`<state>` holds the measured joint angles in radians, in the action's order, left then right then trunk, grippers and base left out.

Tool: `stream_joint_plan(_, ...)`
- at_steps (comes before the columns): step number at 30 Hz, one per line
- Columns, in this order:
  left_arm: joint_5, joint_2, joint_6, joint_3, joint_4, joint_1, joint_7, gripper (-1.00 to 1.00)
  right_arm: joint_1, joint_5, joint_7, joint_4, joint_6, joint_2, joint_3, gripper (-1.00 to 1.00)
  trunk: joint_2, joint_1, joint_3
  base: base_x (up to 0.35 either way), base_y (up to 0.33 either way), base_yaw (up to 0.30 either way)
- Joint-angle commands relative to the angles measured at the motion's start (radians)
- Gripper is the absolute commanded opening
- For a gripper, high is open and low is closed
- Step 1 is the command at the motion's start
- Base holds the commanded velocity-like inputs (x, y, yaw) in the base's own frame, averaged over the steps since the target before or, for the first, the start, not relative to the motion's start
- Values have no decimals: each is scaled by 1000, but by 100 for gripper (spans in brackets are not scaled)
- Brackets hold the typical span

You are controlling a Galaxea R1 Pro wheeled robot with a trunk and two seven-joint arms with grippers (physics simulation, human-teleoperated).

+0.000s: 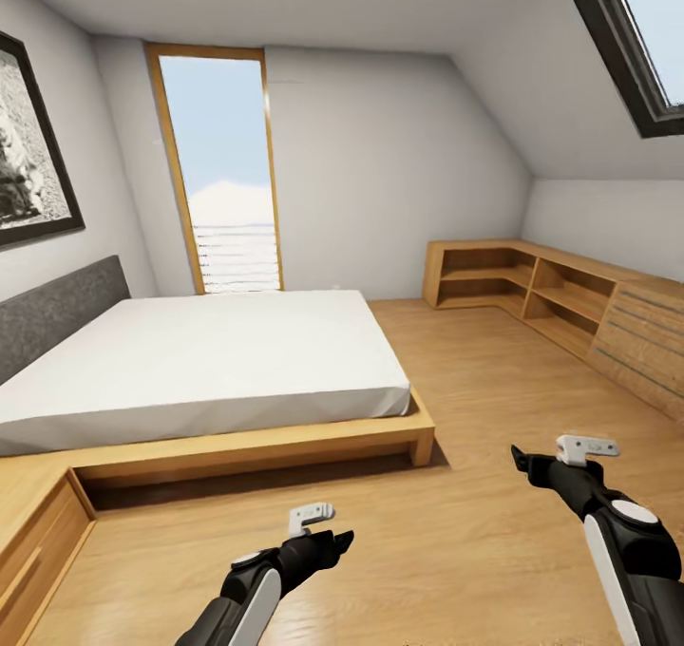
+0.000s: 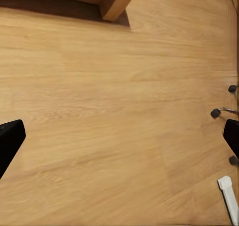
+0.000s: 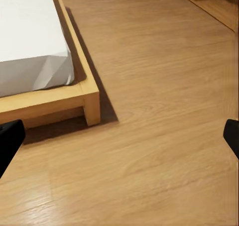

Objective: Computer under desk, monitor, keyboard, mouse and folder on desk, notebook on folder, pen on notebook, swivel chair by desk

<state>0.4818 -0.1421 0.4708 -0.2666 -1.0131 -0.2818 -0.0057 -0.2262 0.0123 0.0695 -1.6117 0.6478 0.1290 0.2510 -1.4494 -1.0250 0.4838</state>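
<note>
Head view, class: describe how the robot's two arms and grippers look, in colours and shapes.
Both arms are glossy black with white oval panels along the forearm. The left gripper and right gripper have short black pointed fingers, and a small white angular bracket sits on top of each wrist. No cables or markings can be made out.

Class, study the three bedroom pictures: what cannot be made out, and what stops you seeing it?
- Picture on the wall, head view: cut off by the picture's left edge; its subject is too blurry to tell.
- Roof window, head view: cut off at the corner.
- Small dark wheels, left wrist view: what they belong to lies past the edge.
- Inside of the wooden shelves, head view: too small to tell.
</note>
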Motion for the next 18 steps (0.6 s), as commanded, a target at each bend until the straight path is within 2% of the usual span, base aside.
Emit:
stream_joint_plan(1,4,0,5,1,-1,0,-1,100,30,4,4,0,-41,-1,5,100,-1,0,1,16,5,-290)
stream_joint_plan(6,4,0,5,0,-1,0,0,100,118,9,8,5,-89,-1,18,100,-1,0,3,80,79,-290)
stream_joint_plan(9,3,0,5,0,-1,0,0,100,142,12,12,9,-96,-2,33,100,-1,0,3,133,188,-290)
stream_joint_plan(18,3,1,5,1,0,1,0,100,159,26,15,21,-101,2,45,100,-1,0,3,148,243,-289)
